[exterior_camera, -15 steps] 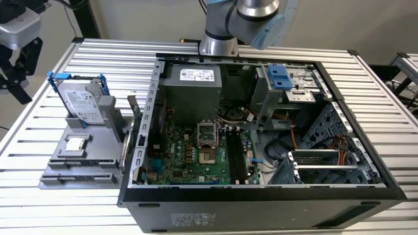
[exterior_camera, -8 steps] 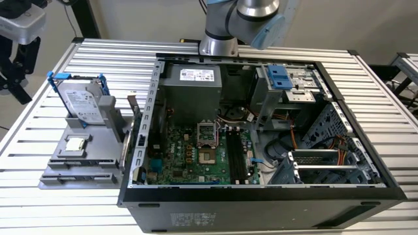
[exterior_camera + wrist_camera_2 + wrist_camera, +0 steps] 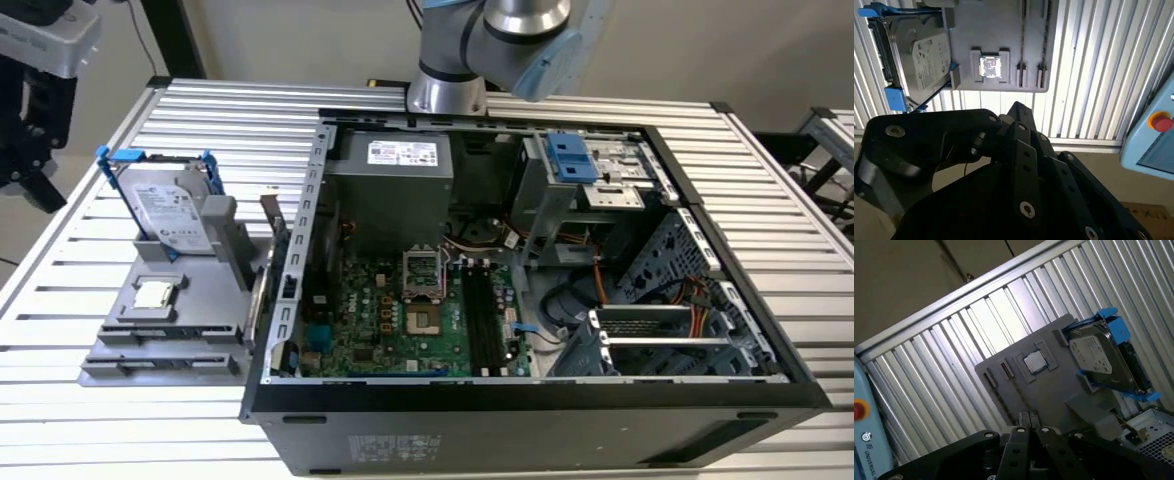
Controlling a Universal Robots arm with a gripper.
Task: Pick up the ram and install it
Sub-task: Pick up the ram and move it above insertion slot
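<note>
The ram is in the parts tray's two long narrow slots. In both wrist views my black gripper (image 3: 1028, 416) (image 3: 1016, 106) hangs high over the grey parts tray (image 3: 1054, 390) (image 3: 1004, 30), its fingers drawn together to a point with nothing seen between them. The tray has two long narrow slots (image 3: 1022, 35) beside a square silver chip (image 3: 989, 67) (image 3: 1034, 361). In the exterior view the same tray (image 3: 134, 350) lies at that view's left of the open computer case (image 3: 534, 400). Inside the case, the green motherboard (image 3: 387, 320) carries long black slots (image 3: 483, 315).
A silver hard drive in a blue-handled frame (image 3: 167, 205) (image 3: 924, 55) (image 3: 1101, 357) stands on the tray's far end. The case walls, drive cage (image 3: 594, 165) and cables (image 3: 574, 300) crowd the interior. A blue pendant with a red button (image 3: 1159, 130) lies off the ribbed table (image 3: 747, 180).
</note>
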